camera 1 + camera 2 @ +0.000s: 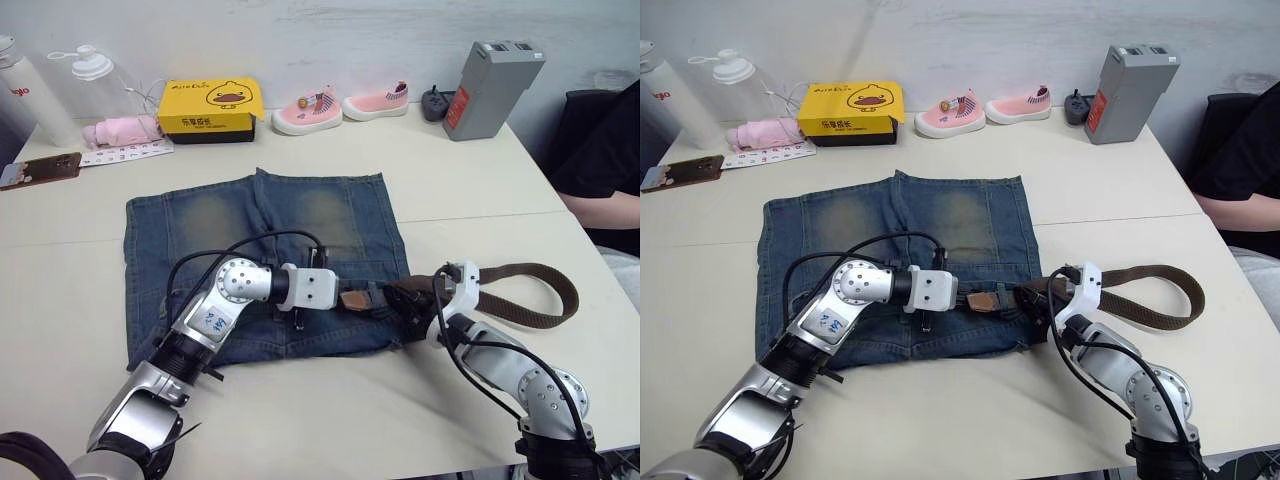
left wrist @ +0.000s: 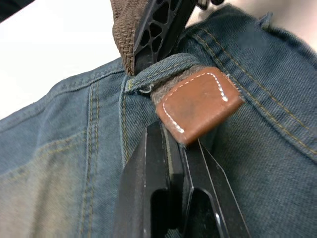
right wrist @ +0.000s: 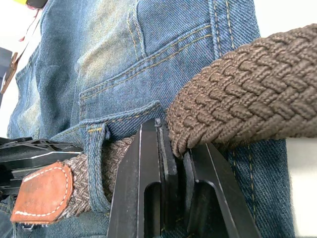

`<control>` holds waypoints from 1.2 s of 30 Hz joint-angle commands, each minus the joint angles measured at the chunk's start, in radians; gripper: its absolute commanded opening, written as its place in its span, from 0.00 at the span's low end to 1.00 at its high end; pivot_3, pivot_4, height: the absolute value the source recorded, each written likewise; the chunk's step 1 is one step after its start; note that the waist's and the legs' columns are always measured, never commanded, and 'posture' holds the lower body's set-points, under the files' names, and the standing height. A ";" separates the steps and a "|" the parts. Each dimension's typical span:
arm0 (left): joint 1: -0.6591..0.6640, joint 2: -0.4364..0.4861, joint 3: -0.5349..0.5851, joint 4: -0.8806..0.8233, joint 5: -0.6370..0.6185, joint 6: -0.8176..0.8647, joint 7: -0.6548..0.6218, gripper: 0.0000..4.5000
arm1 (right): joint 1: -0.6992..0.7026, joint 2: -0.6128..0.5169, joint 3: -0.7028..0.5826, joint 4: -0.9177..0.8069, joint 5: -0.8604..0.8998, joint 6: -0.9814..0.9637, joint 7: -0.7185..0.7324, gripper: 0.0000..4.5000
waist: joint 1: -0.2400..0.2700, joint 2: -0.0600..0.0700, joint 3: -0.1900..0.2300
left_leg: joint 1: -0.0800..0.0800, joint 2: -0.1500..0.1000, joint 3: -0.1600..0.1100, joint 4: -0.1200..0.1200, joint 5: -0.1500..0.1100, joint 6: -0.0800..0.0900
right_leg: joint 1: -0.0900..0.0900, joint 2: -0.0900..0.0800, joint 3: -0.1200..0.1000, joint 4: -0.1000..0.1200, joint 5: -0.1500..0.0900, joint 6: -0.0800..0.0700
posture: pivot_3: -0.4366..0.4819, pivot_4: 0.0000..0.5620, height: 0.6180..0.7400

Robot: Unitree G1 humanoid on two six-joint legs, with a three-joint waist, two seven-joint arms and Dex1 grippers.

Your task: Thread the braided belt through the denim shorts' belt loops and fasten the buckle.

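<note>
A long, narrow, dark-brown braided belt [image 1: 520,295] lies across the waistband at the near edge of a pair of blue denim shorts [image 1: 260,255] with faded yellowish patches, spread flat on a pale table [image 1: 450,180]. The belt's long axis runs left to right along the waistband. Its tan leather tip [image 2: 198,104] points toward the robot's left and has passed under one short blue denim belt loop [image 2: 166,67], poking out just past it. To the right, the rest of the strap leaves the shorts and curls in a loop on the bare table, bending back toward the shorts. The left gripper [image 1: 335,298] reaches in from the left, its two black fingers [image 2: 163,163] narrowed onto the leather tip, pinching it. The right gripper [image 3: 173,148] comes from the right, its fingers nearly together, clamped on the woven strap just beside the same loop. Well behind the shorts, along the far edge of the table, stand a yellow box with a duck picture [image 1: 210,105], a pair of small pink shoes [image 1: 340,107], a grey rectangular battery pack [image 1: 490,85] and clear bottles [image 1: 90,75]. A person's dark sleeve and forearm [image 1: 600,175] show at the right edge.
</note>
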 commanded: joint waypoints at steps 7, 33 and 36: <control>0.051 0.017 0.079 -0.115 -0.202 0.243 -0.113 0.33 | 0.027 0.031 0.004 0.005 -0.027 0.002 -0.022 0.00 | 0.000 0.000 0.000 | 0.000 0.000 -0.001 0.000 0.000 0.000 | 0.000 0.000 0.000 0.001 0.000 0.000 | 0.48 0.27 0.70; -0.020 0.036 0.007 0.078 0.176 -0.555 0.118 0.29 | 0.060 0.070 0.006 -0.040 -0.039 -0.030 -0.037 0.00 | 0.001 0.000 0.000 | 0.000 0.000 0.000 0.001 0.000 0.000 | 0.000 0.000 0.000 0.001 0.000 0.000 | 0.48 0.27 0.70; -0.022 0.037 0.003 0.089 0.200 -0.565 0.138 0.05 | 0.061 0.071 0.003 -0.044 -0.037 -0.029 -0.039 0.00 | 0.001 0.000 0.000 | 0.000 0.000 0.000 0.000 0.000 0.000 | 0.000 0.000 0.000 0.001 0.000 0.000 | 0.48 0.27 0.70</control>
